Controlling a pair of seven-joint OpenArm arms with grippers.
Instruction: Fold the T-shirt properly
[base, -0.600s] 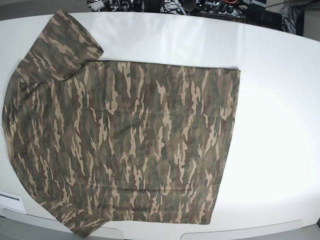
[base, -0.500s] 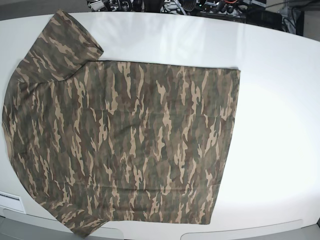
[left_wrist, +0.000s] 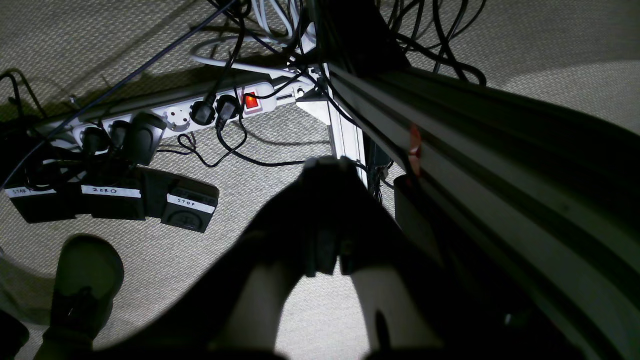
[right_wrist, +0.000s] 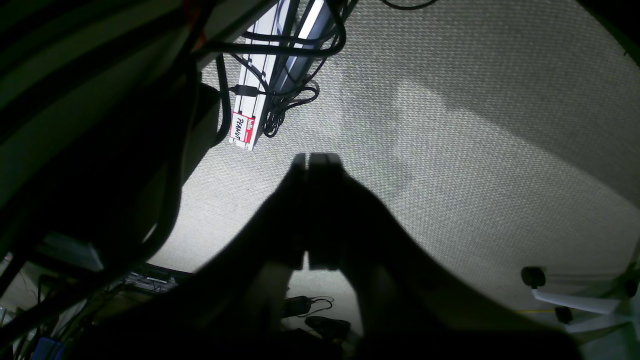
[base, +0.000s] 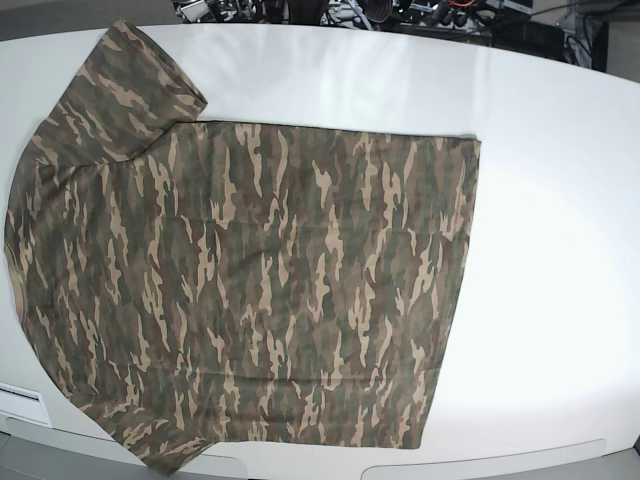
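The camouflage T-shirt (base: 250, 290) lies spread flat on the white table (base: 550, 200) in the base view, its hem toward the right and its sleeves at the far left, one at top left and one at bottom left. Neither arm shows in the base view. My left gripper (left_wrist: 327, 162) hangs below table level over the carpet, its dark fingers pressed together, shut on nothing. My right gripper (right_wrist: 315, 159) likewise points down at the carpet, shut and empty. The shirt appears in neither wrist view.
Under the table, a white power strip (left_wrist: 175, 112) with plugs and cables, labelled black pedals (left_wrist: 110, 197) and a shoe (left_wrist: 82, 280) sit on the carpet. Aluminium frame rails (right_wrist: 260, 90) and the table edge (left_wrist: 500, 165) run beside the grippers. Cables crowd the table's far edge (base: 330, 12).
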